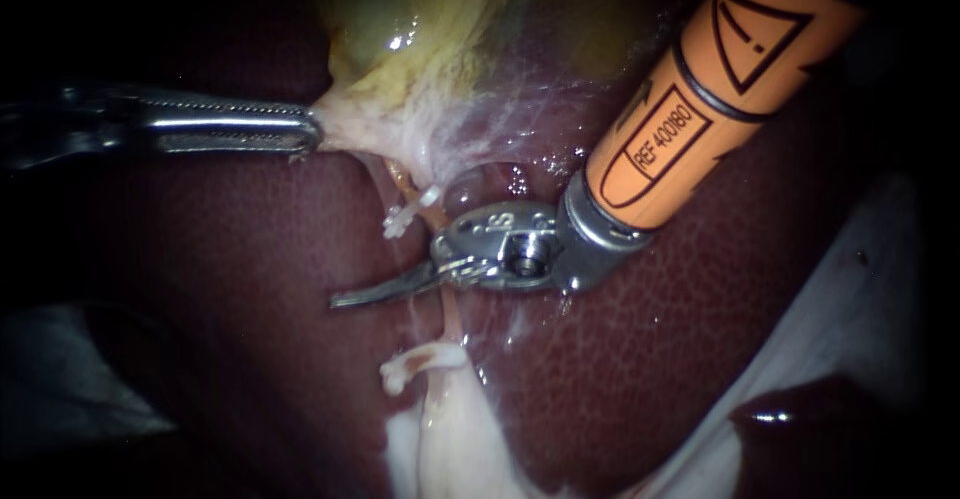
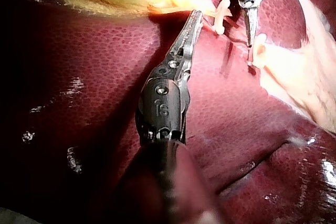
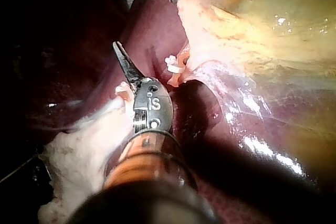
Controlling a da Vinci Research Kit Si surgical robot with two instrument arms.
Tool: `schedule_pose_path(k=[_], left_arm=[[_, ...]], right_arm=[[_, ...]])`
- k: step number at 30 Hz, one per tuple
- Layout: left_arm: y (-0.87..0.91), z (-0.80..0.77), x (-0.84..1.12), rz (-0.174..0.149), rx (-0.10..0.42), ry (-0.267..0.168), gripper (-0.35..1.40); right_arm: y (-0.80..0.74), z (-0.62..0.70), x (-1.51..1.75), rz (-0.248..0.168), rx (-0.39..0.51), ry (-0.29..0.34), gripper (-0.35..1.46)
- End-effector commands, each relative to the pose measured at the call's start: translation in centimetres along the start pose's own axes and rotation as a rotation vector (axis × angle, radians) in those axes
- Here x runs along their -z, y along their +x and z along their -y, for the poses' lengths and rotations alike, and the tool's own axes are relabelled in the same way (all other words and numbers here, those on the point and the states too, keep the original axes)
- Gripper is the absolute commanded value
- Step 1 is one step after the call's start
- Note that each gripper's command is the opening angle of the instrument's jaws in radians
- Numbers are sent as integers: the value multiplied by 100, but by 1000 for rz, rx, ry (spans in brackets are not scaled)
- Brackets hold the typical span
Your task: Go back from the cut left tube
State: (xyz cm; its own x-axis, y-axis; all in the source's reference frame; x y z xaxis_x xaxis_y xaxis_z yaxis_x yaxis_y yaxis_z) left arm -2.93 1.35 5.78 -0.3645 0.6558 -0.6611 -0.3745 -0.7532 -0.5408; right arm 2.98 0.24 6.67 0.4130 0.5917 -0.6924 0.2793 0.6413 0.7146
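Gallbladder (image 1: 420, 29) at 12 o'clock on liver (image 1: 650, 359), left instrument (image 1: 312, 131) at 9 o'clock holding its edge, right instrument (image 1: 360, 294) from 2 o'clock, clip (image 1: 410, 214) just beside, centre

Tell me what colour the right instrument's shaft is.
Its shaft is orange, clearest in the endoscope view.

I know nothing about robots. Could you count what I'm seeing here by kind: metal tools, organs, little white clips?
Instruments: 2 (left instrument, right instrument)
Liver: 1
Gallbladder: 1
White clip: 1 for sure; a pale curl on the lower tube stump may be another, I cannot tell
Total: 5
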Motion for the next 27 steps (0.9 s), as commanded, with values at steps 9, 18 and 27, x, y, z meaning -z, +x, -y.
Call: schedule_pose_path(k=[9, 18, 27], left_arm=[[0, 1, 1, 0, 0, -1, -35], [-2, 3, 2, 0, -1, -3, -35], [-3, 4, 2, 0, -2, -3, -35]], right_arm=[[0, 3, -4, -19, -40, -72, 143], [-8, 39, 34, -48, -90, -155, 143], [-18, 78, 116, -1, 75, -428, 143]])
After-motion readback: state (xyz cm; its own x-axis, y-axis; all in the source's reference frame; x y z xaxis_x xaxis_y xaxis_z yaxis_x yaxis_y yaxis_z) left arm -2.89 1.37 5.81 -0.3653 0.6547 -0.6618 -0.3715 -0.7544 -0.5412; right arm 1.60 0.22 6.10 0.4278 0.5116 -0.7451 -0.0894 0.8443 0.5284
